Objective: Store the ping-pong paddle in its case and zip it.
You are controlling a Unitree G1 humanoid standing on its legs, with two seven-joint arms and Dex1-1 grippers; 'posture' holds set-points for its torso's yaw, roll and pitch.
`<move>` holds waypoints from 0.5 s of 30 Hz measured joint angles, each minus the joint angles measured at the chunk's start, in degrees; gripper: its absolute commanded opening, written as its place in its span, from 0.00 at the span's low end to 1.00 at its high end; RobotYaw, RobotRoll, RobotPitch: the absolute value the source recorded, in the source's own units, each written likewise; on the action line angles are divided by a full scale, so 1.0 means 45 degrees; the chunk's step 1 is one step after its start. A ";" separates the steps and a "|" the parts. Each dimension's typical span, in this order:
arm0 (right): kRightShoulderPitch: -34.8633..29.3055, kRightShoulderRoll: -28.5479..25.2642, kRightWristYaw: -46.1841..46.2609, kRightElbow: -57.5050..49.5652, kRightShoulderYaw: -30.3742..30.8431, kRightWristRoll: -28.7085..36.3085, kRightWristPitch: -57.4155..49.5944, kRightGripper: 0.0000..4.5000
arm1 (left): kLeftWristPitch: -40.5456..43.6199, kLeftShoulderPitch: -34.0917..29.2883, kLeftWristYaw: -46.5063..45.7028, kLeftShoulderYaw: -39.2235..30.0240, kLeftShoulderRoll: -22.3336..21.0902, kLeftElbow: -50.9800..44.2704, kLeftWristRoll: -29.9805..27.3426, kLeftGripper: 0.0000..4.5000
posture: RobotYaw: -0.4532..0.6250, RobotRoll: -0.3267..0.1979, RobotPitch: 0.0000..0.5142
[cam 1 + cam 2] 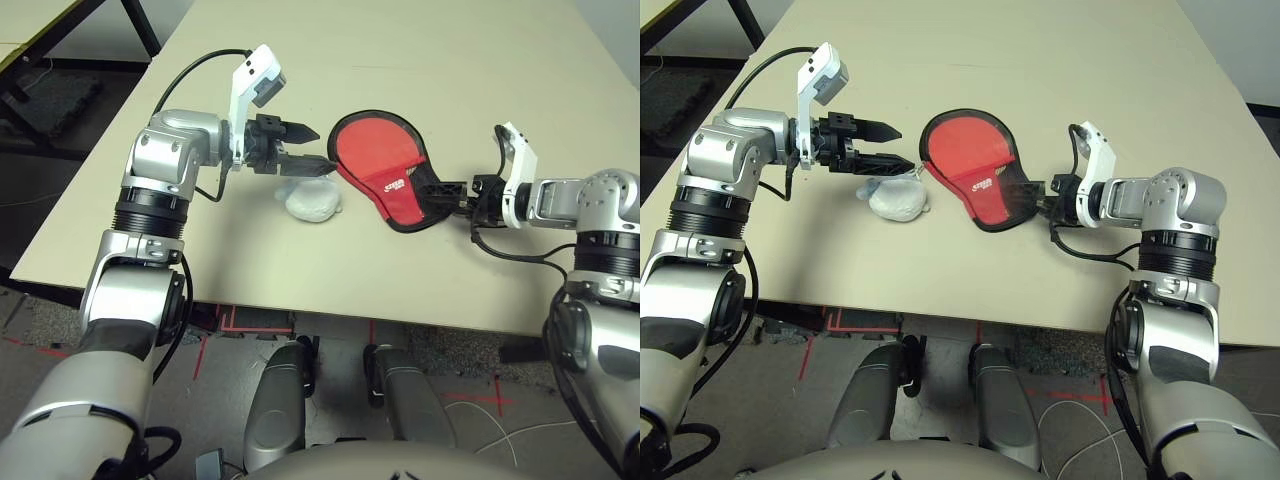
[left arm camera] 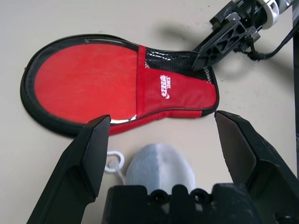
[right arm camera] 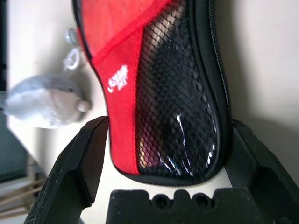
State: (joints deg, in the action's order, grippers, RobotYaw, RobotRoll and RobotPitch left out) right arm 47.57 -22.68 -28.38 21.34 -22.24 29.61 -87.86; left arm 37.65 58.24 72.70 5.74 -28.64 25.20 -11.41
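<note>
Left eye view: the pouch sits on the table, just nearer the robot than the left gripper. The right gripper is spread wide about the narrow end of the case; whether it grips is unclear. The case's round end lies just beyond the left gripper's tips, which are parted and empty.

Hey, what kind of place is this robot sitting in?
Probably a robotics lab or test area: silver jointed robot arms, a large plain beige table, and red tape marks on the grey floor.
</note>
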 measured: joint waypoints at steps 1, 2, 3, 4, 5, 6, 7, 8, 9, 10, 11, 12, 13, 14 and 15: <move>0.0147 0.0215 0.0110 0.0242 -0.0232 -0.0002 -0.0060 1.00 | -0.0001 0.0015 -0.0011 0.0002 0.0028 0.0018 -0.0006 1.00 | 0.53 0.62 0.37; 0.0230 0.0379 0.0205 0.0381 -0.0407 -0.0004 -0.0070 0.96 | -0.0003 0.0047 -0.0028 0.0007 0.0098 0.0025 -0.0016 1.00 | 0.53 0.62 0.37; 0.0332 0.0507 0.0319 0.0575 -0.0627 -0.0006 -0.0096 0.91 | -0.0010 0.0069 -0.0040 0.0019 0.0138 0.0026 -0.0026 1.00 | 0.53 0.62 0.37; 0.0380 0.0639 0.0438 0.0754 -0.0802 -0.0014 -0.0087 0.87 | -0.0017 0.0084 -0.0047 0.0028 0.0160 0.0028 -0.0031 1.00 | 0.53 0.62 0.37; 0.0396 0.0734 0.0558 0.0838 -0.0900 -0.0027 -0.0068 0.80 | -0.0025 0.0087 -0.0054 0.0030 0.0166 0.0030 -0.0037 1.00 | 0.53 0.62 0.37; 0.0402 0.0789 0.0670 0.0910 -0.0979 -0.0040 -0.0067 0.72 | -0.0031 0.0087 -0.0080 0.0031 0.0168 0.0035 -0.0041 1.00 | 0.53 0.62 0.37; 0.0402 0.0849 0.0799 0.0964 -0.1072 -0.0063 -0.0067 0.64 | -0.0038 0.0087 -0.0116 0.0030 0.0166 0.0041 -0.0042 1.00 | 0.53 0.62 0.37; 0.0402 0.0911 0.0926 0.1016 -0.1158 -0.0090 -0.0060 0.56 | -0.0041 0.0087 -0.0125 0.0030 0.0166 0.0043 -0.0044 1.00 | 0.53 0.62 0.38; 0.0401 0.0975 0.1064 0.1045 -0.1219 -0.0104 -0.0065 0.47 | -0.0042 0.0087 -0.0128 0.0030 0.0166 0.0042 -0.0052 1.00 | 0.53 0.62 0.38; 0.0396 0.1023 0.1170 0.1051 -0.1233 -0.0134 -0.0083 0.40 | -0.0042 0.0086 -0.0130 0.0031 0.0166 0.0042 -0.0059 1.00 | 0.53 0.62 0.37; 0.0379 0.1069 0.1266 0.1051 -0.1233 -0.0145 -0.0121 0.31 | -0.0042 0.0086 -0.0131 0.0031 0.0166 0.0043 -0.0072 1.00 | 0.53 0.62 0.37; 0.0353 0.1113 0.1318 0.1033 -0.1237 -0.0145 -0.0137 0.22 | -0.0042 0.0086 -0.0131 0.0030 0.0165 0.0043 -0.0082 1.00 | 0.53 0.62 0.37; 0.0327 0.1176 0.1374 0.0939 -0.1269 -0.0142 -0.0167 0.15 | -0.0042 0.0085 -0.0131 0.0030 0.0160 0.0043 -0.0088 1.00 | 0.52 0.62 0.38; 0.0299 0.1238 0.1444 0.0707 -0.1307 -0.0133 -0.0255 0.08 | -0.0042 0.0086 -0.0132 0.0030 0.0158 0.0043 -0.0097 1.00 | 0.52 0.62 0.38; 0.0273 0.1286 0.1519 0.0381 -0.1317 -0.0108 -0.0392 0.01 | -0.0042 0.0086 -0.0132 0.0031 0.0160 0.0043 -0.0108 1.00 | 0.52 0.62 0.38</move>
State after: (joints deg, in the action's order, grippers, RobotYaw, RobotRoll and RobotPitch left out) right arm 48.80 -16.89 -21.54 23.06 -28.16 29.12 -89.63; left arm 37.46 58.62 72.11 5.88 -27.92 25.39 -11.89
